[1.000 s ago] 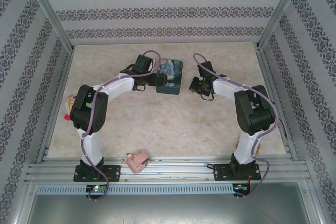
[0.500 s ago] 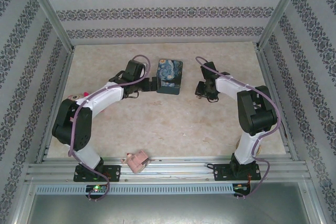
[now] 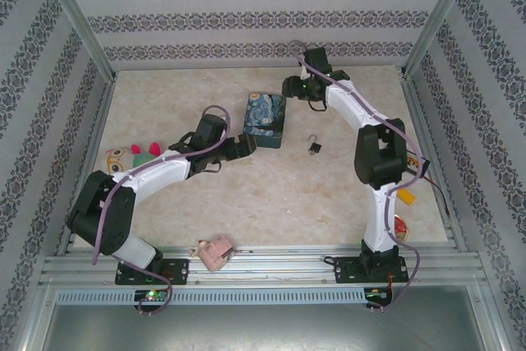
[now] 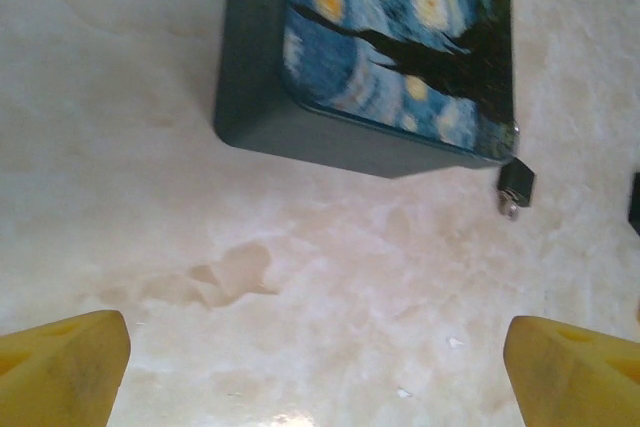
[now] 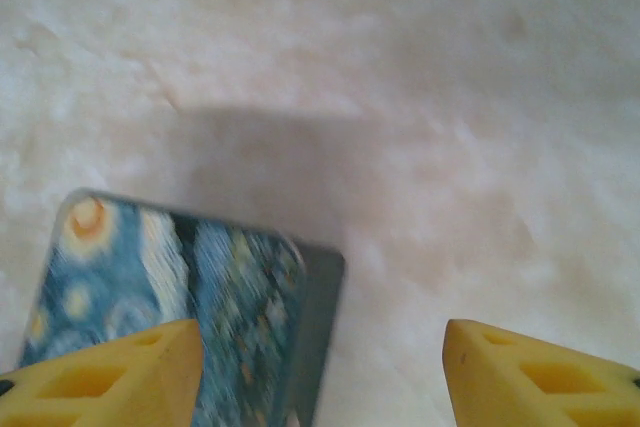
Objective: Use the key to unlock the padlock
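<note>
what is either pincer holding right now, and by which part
Nothing. The left pincer and the right pincer both stand open and empty; the padlock lies free on the table near the blue tin.

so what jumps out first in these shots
The blue swirly-painted tin stands out most, sitting mid-table toward the far side. Just right of it, the tiny dark padlock lies by itself on the pale tabletop. A colourful plush toy sits at the table's left edge.
</note>
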`<move>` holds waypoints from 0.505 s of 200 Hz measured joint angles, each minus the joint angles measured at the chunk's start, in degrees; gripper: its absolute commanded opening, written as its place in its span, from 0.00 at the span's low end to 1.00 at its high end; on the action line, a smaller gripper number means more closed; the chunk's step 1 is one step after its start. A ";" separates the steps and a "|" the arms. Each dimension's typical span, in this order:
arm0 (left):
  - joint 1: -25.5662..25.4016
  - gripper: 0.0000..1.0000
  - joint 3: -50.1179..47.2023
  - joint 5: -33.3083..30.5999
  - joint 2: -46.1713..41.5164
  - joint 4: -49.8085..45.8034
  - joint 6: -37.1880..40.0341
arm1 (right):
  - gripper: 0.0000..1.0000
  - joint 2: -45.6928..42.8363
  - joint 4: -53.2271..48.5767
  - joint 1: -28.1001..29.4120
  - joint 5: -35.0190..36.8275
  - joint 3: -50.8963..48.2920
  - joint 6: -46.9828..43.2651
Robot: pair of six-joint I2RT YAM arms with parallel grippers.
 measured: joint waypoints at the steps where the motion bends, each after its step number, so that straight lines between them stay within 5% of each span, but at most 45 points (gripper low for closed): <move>1: -0.04 0.95 -0.02 0.02 0.00 0.09 -0.09 | 0.65 0.24 -0.04 0.00 -0.04 0.37 -0.09; 61: -1.79 0.85 -0.11 2.62 4.37 9.11 -4.15 | 0.58 17.55 -3.02 0.22 -8.04 22.75 -2.60; 101: -1.81 0.79 1.33 3.63 9.73 10.64 -4.87 | 0.52 19.41 -5.01 0.85 -10.29 24.11 -2.62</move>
